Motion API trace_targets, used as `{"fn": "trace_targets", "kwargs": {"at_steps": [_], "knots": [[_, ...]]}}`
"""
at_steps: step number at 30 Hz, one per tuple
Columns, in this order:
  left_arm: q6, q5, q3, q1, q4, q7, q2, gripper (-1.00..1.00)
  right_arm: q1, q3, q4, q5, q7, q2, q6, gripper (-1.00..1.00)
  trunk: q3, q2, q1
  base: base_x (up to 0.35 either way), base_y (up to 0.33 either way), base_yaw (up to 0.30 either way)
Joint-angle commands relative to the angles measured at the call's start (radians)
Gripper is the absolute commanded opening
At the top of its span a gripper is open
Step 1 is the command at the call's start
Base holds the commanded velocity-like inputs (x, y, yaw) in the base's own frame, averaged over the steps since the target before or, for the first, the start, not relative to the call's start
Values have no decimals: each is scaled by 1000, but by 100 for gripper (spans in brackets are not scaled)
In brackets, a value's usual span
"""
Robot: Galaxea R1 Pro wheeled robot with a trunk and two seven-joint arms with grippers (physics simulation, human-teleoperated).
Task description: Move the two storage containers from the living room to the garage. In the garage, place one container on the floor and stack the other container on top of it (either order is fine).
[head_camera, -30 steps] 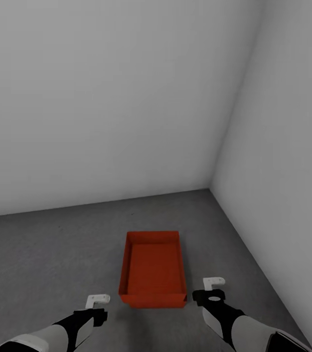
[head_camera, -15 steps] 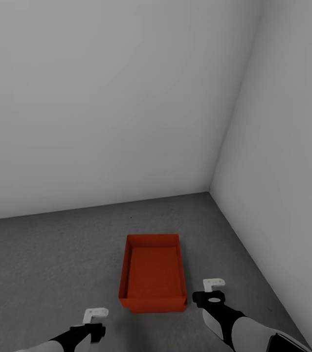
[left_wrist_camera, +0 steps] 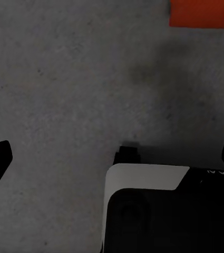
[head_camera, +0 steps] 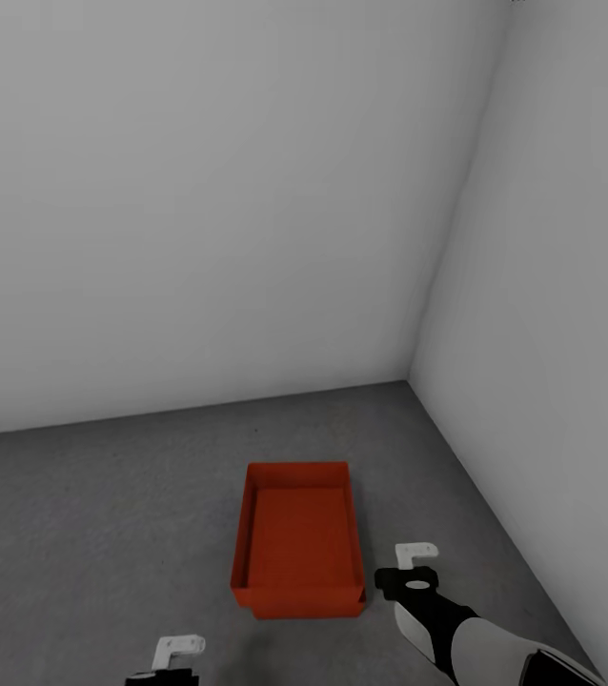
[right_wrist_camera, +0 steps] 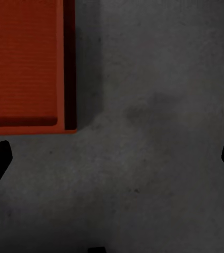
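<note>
An orange-red open-top storage container (head_camera: pixel 299 534) rests flat on the dark grey garage floor (head_camera: pixel 104 514), its inside empty. A stepped double edge runs along its near end; I cannot tell whether another bin sits under it. My right gripper (head_camera: pixel 416 572) hovers just right of the near end, apart from the container, open over bare floor (right_wrist_camera: pixel 112 158) with the container (right_wrist_camera: pixel 22 63) beside it. My left gripper (head_camera: pixel 176 655) is low at the near left, also open (left_wrist_camera: pixel 112 158), and a corner of the container (left_wrist_camera: pixel 204 13) shows ahead of it.
Plain white-grey walls meet in a corner (head_camera: pixel 409 376) behind the container. The right wall (head_camera: pixel 552 381) runs well off to the container's right side. Open concrete stretches to the left.
My left arm has drawn back toward me, so little more than its gripper still shows. The right arm has held still. The view has tilted slightly, and the container sits a bit lower in the picture.
</note>
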Motion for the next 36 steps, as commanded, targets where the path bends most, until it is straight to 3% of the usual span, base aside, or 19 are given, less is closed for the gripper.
{"fn": "trace_targets", "kwargs": {"at_steps": [1, 17, 32, 36], "knots": [[2, 9, -9, 0, 0, 3, 0, 100, -1, 8, 0, -10, -4, 0, -2, 100, 0, -2, 1, 0, 0, 0], [-2, 9, -9, 31, 0, 4, 23, 100, -1, 9, -2, -10, 0, 0, 1, 100, 15, -2, 1, 0, 0, 0], [-2, 9, -9, 32, 0, 3, 24, 100, -1, 9, -3, -10, 1, -1, 2, 100, 15, -2, 1, 0, 0, 0], [-2, 9, -9, 32, 0, 4, 23, 100, 9, 10, 64, -11, 5, 3, 9, 100, 15, -2, 1, 0, 0, 0]]}}
